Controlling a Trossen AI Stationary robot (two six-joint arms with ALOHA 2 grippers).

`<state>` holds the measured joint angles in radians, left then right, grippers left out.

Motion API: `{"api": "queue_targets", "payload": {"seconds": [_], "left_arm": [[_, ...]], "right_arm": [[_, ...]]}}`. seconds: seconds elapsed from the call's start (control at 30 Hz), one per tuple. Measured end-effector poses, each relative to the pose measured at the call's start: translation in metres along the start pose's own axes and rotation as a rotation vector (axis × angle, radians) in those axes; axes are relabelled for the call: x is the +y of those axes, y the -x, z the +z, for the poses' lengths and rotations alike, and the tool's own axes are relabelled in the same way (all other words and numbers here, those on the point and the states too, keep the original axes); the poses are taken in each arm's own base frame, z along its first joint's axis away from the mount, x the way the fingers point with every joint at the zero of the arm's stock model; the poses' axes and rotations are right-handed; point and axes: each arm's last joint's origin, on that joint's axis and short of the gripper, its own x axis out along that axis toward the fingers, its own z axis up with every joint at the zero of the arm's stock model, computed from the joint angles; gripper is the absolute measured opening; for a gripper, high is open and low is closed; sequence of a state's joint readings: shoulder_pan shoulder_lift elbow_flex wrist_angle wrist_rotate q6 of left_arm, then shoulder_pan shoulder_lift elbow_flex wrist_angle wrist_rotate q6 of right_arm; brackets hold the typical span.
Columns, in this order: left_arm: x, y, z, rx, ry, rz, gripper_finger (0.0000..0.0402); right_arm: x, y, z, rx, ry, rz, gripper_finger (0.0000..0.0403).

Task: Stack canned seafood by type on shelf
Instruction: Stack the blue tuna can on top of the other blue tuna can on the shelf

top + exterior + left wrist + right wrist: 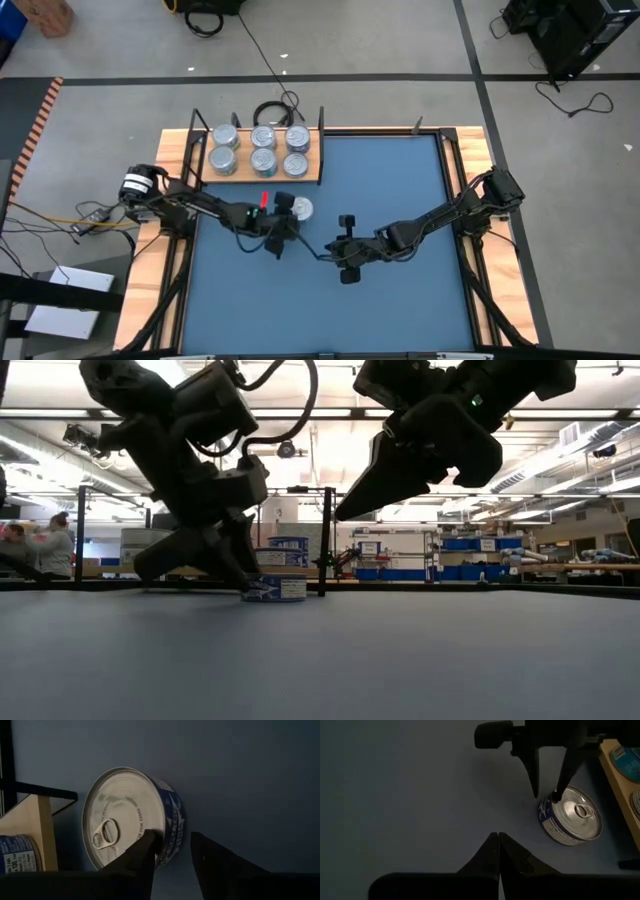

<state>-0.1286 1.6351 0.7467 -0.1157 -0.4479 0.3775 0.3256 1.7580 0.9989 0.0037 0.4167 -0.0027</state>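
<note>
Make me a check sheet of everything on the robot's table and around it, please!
Surface: blue mat over a wooden table, bare in the middle and front.
Job's things: six tins on the shelf, in two rows of three; one loose tin on the mat just in front of the shelf, lid up.
Clutter: nothing seen.
Grippers: left gripper at the loose tin's rim, fingers apart, one finger on the lid's edge; right gripper shut, empty, over bare mat.
Cables: black coil behind the shelf; more cables on the floor.
Surroundings: grey floor, shelving, a person far off.
</note>
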Motion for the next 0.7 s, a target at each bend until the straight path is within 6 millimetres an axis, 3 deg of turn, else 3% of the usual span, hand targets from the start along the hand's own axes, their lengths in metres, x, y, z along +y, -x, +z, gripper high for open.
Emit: {"api": "queue_targets", "payload": {"seconds": [0.13, 0.3, 0.4, 0.7], "left_arm": [[0.001, -0.001, 0.000, 0.001, 0.014, 0.003, 0.0094], [0.003, 0.000, 0.002, -0.004, 0.024, 0.000, 0.0017], [0.005, 0.002, 0.007, -0.013, 0.026, -0.016, 0.0009], [0.012, 0.010, 0.028, -0.111, 0.149, -0.152, 0.0002]], "right_arm": [[0.000, 0.000, 0.000, 0.000, 0.000, 0.000, 0.0009], [0.000, 0.000, 0.000, -0.003, -0.002, -0.009, 0.0011], [-0.001, 0.000, 0.000, 0.000, 0.000, -0.032, 0.0025], [0.007, -0.012, -0.010, 0.040, 0.153, -0.140, 0.0149]]}}
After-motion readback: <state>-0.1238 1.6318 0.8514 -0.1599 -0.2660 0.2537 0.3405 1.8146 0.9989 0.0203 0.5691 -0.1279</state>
